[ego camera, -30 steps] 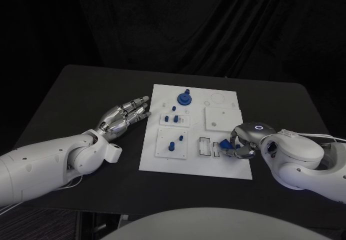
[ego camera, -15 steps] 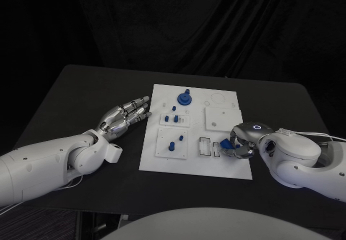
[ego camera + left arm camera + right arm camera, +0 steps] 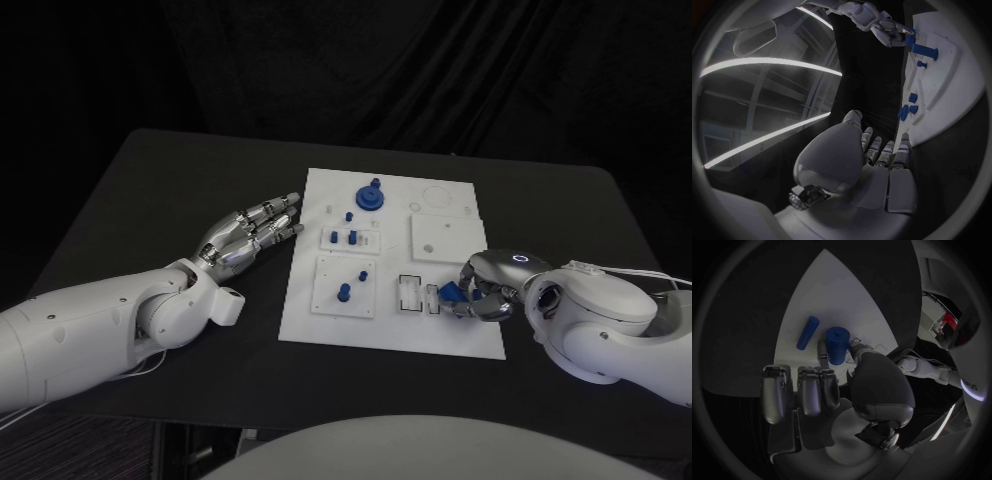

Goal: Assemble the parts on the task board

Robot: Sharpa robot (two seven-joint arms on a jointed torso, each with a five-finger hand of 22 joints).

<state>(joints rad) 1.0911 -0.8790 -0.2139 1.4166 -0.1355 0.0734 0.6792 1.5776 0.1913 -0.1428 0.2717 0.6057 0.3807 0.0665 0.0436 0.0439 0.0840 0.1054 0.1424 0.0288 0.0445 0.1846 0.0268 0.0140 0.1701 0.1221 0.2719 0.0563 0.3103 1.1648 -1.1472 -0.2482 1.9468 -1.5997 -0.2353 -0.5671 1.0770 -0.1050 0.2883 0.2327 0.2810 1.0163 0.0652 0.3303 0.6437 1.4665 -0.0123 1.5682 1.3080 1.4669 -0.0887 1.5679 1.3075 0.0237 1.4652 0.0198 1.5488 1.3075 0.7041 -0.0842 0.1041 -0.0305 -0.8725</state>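
The white task board [image 3: 389, 325] lies in the middle of the table. A blue round part with a knob [image 3: 371, 197] stands near its far edge. Small blue pegs [image 3: 342, 238] stand in the left blocks, and a longer one [image 3: 346, 292] is nearer me. My right hand [image 3: 486, 290] hovers at the board's near right corner and pinches a short blue cylinder [image 3: 837, 345] between thumb and finger, by the slots [image 3: 413, 293]. A thinner blue peg [image 3: 807, 332] lies on the board beside it. My left hand [image 3: 253, 232] hovers left of the board, fingers stretched and holding nothing.
A raised white square block [image 3: 441, 237] sits on the board's right half, just beyond my right hand. Black table [image 3: 173, 180] surrounds the board. In the left wrist view the board [image 3: 961, 85] curves past my left hand [image 3: 861, 165].
My right hand has stayed at the board's right corner, still with the blue cylinder. The left hand has not moved.
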